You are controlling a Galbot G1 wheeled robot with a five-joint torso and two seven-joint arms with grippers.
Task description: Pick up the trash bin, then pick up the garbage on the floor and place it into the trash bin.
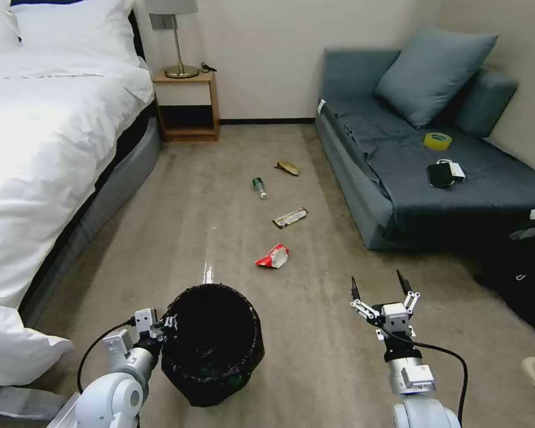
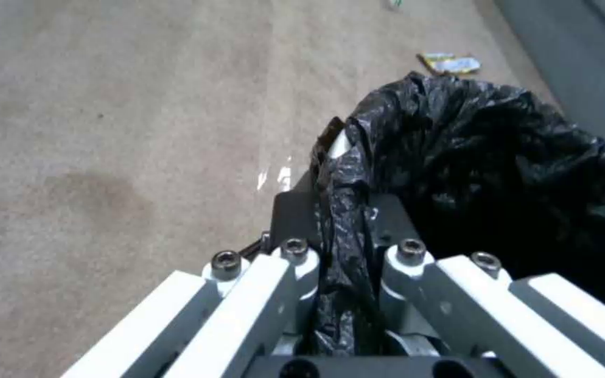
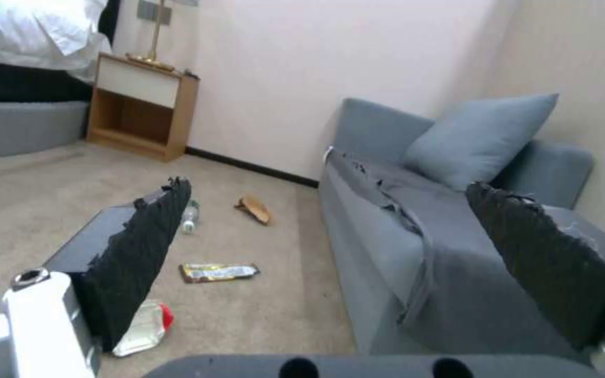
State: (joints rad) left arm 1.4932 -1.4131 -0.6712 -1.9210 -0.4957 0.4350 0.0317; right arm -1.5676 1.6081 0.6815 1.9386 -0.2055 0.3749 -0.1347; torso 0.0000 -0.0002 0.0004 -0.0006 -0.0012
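The left gripper (image 2: pixel 348 226) occupies the lower centre of the frame, its fingers (image 2: pixel 295 218) clamped on a fold of black bag at the rim of the trash bin (image 2: pixel 499 157). The bin fills the right side. A gold-brown snack wrapper (image 2: pixel 449 63) lies on the beige carpet (image 2: pixel 121 131) in the upper right.

The trash bin (image 1: pixel 213 345), round and lined with a crinkly black bag, is held up by its rim at the near left. Four bits of garbage are spread in a line on the floor beyond it: a red-and-white wrapper (image 1: pixel 273 256), a long gold wrapper (image 1: pixel 290 218), a small bottle (image 1: pixel 259 186) and a banana peel (image 1: pixel 288 168).
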